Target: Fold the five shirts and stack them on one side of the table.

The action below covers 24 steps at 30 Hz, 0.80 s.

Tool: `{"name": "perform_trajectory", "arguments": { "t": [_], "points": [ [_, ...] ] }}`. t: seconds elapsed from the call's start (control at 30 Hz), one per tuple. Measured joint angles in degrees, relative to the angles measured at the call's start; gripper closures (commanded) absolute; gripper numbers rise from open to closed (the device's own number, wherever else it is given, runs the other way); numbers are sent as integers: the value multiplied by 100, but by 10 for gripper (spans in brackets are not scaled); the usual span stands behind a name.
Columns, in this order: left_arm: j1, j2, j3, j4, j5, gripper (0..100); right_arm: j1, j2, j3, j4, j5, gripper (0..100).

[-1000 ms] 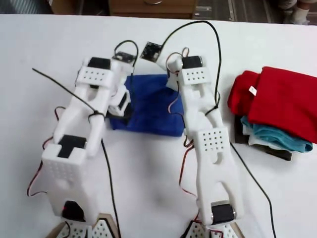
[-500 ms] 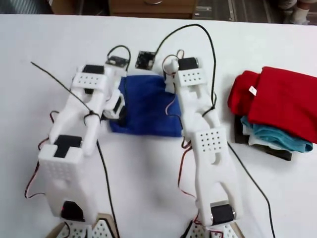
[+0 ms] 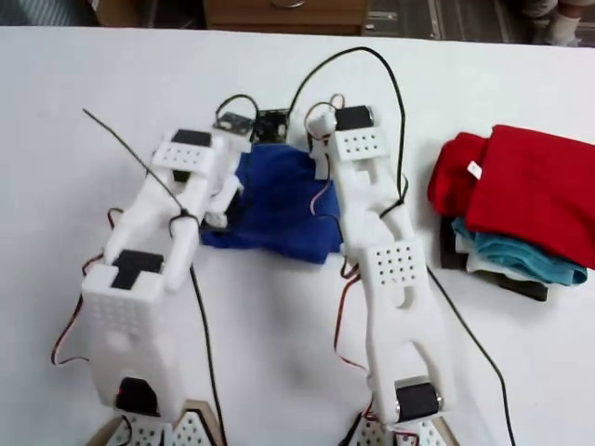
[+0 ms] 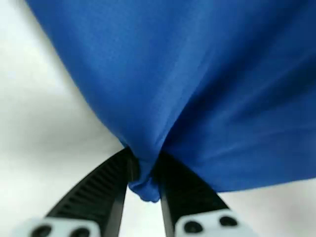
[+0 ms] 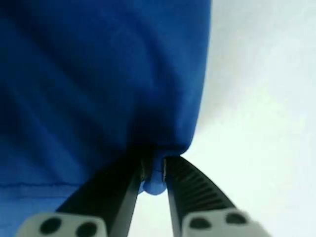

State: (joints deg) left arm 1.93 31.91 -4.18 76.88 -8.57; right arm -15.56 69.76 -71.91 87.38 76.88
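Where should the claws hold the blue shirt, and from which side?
By its left and right edges, one claw coming from each side. The left claw and right claw each pinch a bunched edge fold of the blue shirt; wide cloth likely lifts evenly so.

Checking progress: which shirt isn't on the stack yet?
The blue shirt, pinched by the left gripper and right gripper; the red shirt tops the stack.

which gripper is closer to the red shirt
Right. The right gripper holds the blue shirt on its side facing the red shirt; the left gripper holds the far side.
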Motion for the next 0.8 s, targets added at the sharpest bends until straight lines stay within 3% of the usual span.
{"name": "perform_trajectory", "arguments": {
  "t": [0.17, 0.47, 0.6, 0.8],
  "points": [
    [35, 246, -440, 237, 0, 978, 70, 70, -554, 800, -158, 978],
    [88, 440, -2084, 958, -255, 978, 554, 79, -826, 1073, -791, 978],
    [62, 440, -2303, 993, -422, 978, 571, -369, -229, 1064, -1204, 978],
    [26, 440, -2312, 1002, -633, 977, 466, -2321, 1829, 1064, -2022, 978]
  ]
}}
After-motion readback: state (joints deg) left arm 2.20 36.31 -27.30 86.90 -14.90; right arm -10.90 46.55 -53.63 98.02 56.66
